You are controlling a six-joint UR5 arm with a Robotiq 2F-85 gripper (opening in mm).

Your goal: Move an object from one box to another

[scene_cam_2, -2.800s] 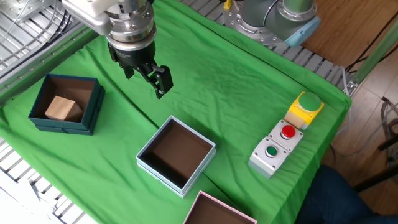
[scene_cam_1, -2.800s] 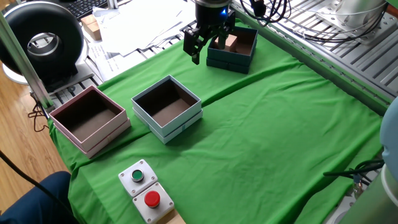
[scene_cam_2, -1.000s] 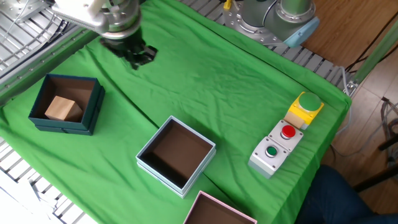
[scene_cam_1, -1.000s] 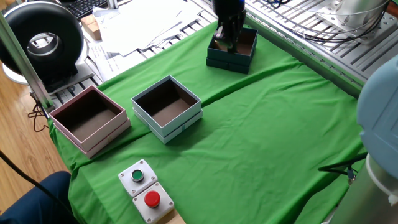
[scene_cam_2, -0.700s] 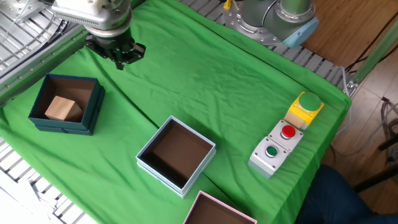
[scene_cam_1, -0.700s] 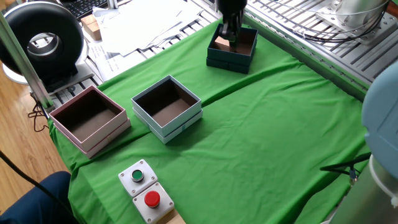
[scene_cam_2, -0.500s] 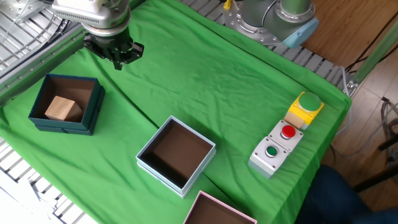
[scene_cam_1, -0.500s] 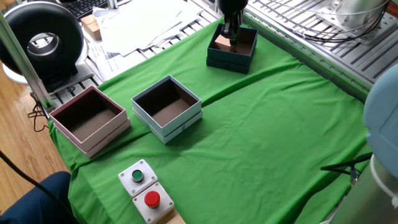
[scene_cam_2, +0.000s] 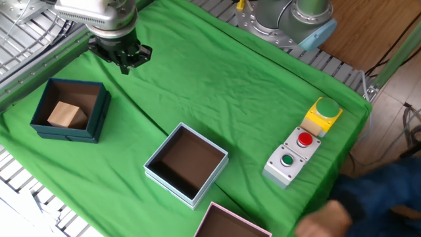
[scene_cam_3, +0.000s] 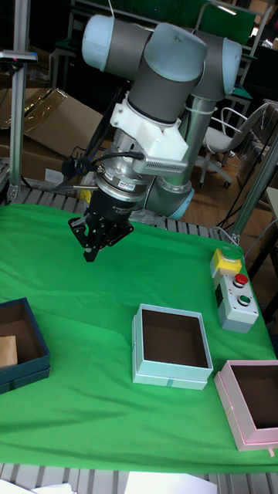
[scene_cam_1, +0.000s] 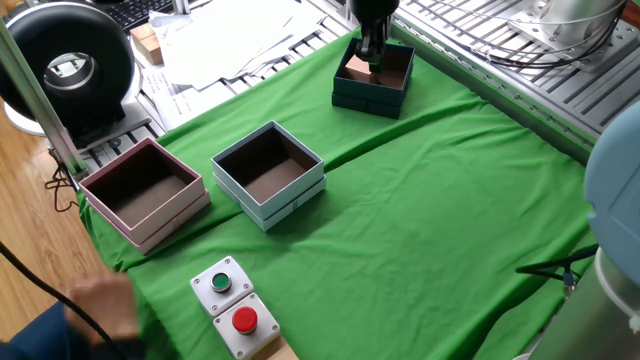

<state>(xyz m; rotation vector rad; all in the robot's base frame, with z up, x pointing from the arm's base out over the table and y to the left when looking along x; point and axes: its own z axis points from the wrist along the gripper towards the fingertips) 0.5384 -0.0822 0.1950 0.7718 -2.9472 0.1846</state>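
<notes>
The small tan wooden cube (scene_cam_2: 66,115) lies inside the dark teal box (scene_cam_2: 97,112) at the cloth's far corner; it also shows as the cube (scene_cam_1: 357,68) in the teal box (scene_cam_1: 371,96) and as the cube (scene_cam_3: 6,351) at the picture's left edge. My gripper (scene_cam_2: 125,60) hangs above the green cloth, up and to the right of the teal box, apart from it, fingers closed and holding nothing. In one fixed view the gripper (scene_cam_1: 370,48) overlaps the teal box. The white box (scene_cam_2: 156,172) with pale blue trim stands empty mid-cloth, also seen as the white box (scene_cam_3: 171,377).
A pink box (scene_cam_1: 150,222) sits beside the white one. A grey button box (scene_cam_2: 288,160) with red and green buttons and a yellow-based green button (scene_cam_2: 322,113) stand near the cloth's edge. A person's blurred hand (scene_cam_2: 322,217) reaches in by the buttons.
Since 2.8 s ago my gripper has swung toward the teal box and turned. Over the last half second it holds still. A blurred hand has come in near the buttons.
</notes>
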